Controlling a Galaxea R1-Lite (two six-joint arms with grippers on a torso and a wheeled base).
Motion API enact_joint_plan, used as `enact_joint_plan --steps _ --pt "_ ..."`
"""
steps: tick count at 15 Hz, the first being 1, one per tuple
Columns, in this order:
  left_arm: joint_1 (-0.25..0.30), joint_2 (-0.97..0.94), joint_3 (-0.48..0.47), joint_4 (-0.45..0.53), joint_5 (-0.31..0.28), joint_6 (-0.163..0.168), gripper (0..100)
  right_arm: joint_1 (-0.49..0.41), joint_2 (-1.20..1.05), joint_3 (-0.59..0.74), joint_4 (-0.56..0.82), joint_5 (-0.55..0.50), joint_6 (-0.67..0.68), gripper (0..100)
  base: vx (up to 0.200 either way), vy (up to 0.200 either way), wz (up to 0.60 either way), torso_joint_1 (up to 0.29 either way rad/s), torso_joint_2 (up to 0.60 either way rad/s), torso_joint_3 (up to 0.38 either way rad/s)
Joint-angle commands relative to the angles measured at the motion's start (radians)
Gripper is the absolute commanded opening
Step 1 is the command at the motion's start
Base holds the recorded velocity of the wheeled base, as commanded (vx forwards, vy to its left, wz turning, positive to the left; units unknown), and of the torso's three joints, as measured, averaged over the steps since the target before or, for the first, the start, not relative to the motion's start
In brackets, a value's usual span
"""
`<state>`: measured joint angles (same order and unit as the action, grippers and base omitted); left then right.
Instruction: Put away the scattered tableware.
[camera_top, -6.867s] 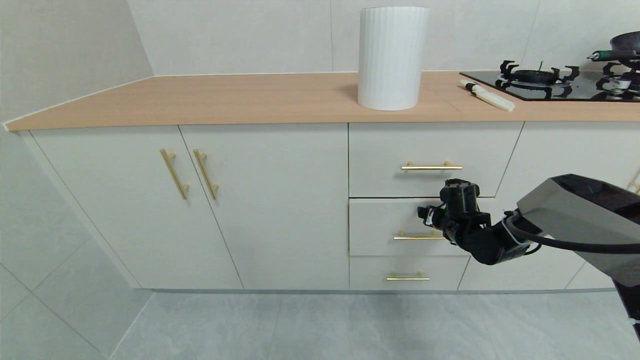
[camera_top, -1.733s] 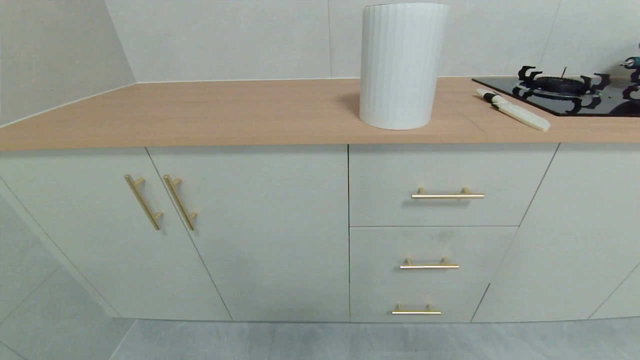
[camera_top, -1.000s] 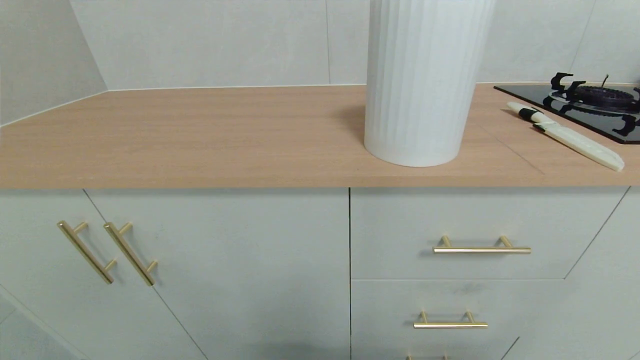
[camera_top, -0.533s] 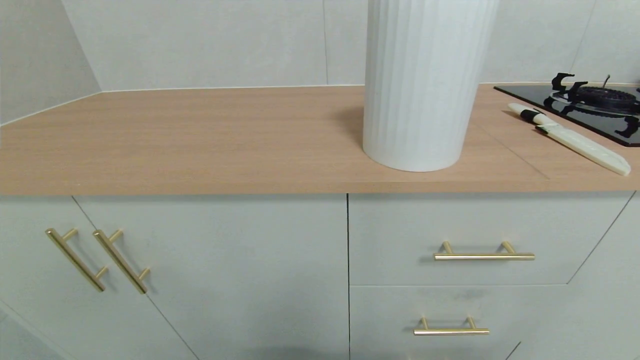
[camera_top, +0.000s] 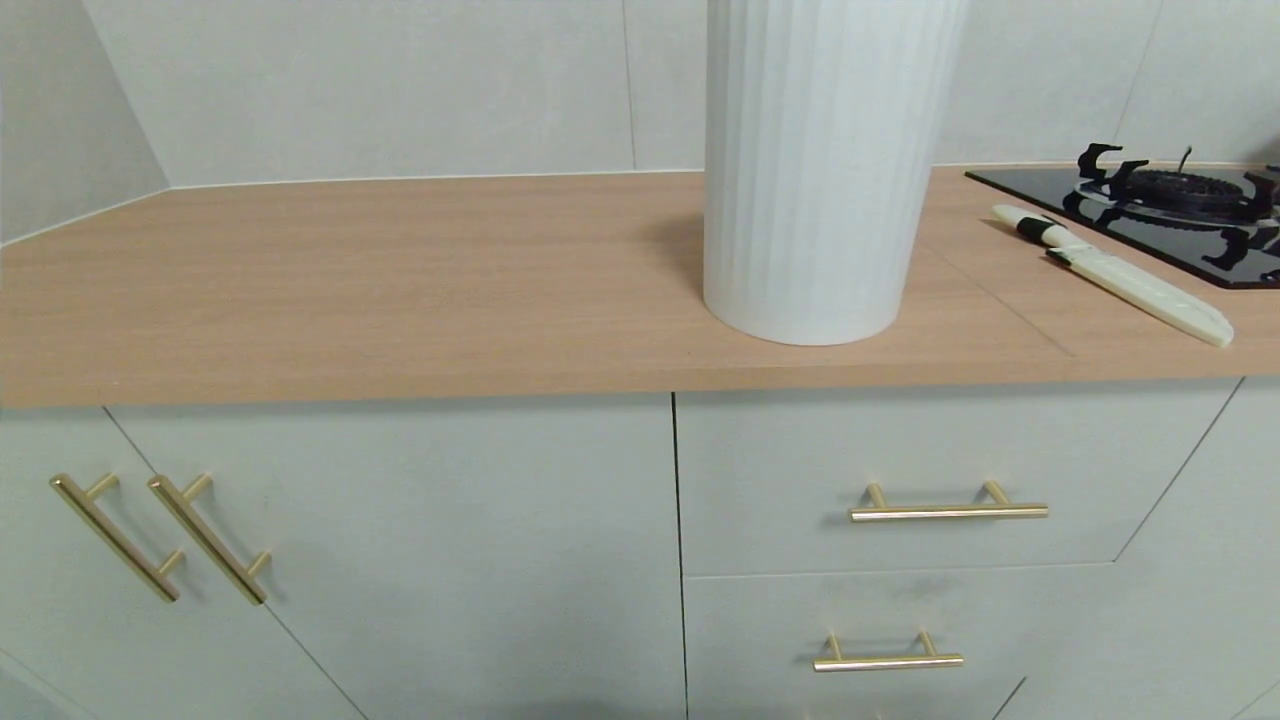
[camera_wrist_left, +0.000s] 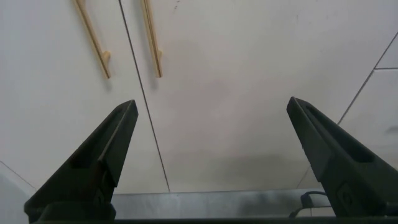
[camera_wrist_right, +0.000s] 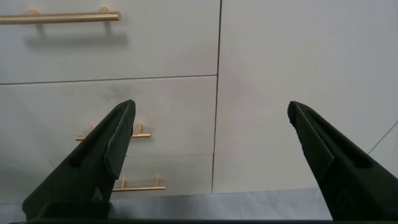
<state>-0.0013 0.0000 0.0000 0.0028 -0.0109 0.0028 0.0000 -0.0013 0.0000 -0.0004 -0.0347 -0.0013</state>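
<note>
Panned right a touch, bench (camera_top: 350, 290) contents unmoved. Left gripper (camera_wrist_left: 211, 104), right gripper (camera_wrist_right: 211, 106): jaws wide apart, empty. Best grabbing knife (camera_top: 1112, 275), frame right, by its handle.

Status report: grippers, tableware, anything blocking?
Left gripper open, empty; right gripper open, empty, both facing cabinet fronts. Knife on counter by stove. White canister stands to its left; drawers shut.
</note>
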Motion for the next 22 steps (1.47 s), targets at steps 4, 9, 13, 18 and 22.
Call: enact_joint_plan --steps 4,9,13,18,22 --pt "0.0 0.0 0.0 0.0 0.0 0.002 100 0.0 0.001 0.0 0.0 0.001 0.0 100 0.0 -0.05 0.0 0.001 0.0 -0.001" --pt "0.0 0.0 0.0 -0.001 0.0 0.0 100 0.0 0.001 0.0 0.0 -0.001 0.0 100 0.0 -0.2 0.0 0.003 0.0 0.002" --pt "0.0 0.0 0.0 0.0 0.0 0.0 100 0.0 0.001 0.0 0.0 0.001 0.0 100 0.0 0.0 0.0 0.0 0.0 0.0" --pt "0.0 0.0 0.0 0.0 0.0 -0.001 100 0.0 0.001 0.0 0.0 -0.001 0.0 100 0.12 0.0 0.0 0.0 0.0 0.002" --pt "0.001 0.0 0.0 0.0 0.0 -0.001 100 0.0 0.001 0.0 0.0 -0.001 0.0 100 0.0 0.0 0.0 0.0 0.0 0.0"
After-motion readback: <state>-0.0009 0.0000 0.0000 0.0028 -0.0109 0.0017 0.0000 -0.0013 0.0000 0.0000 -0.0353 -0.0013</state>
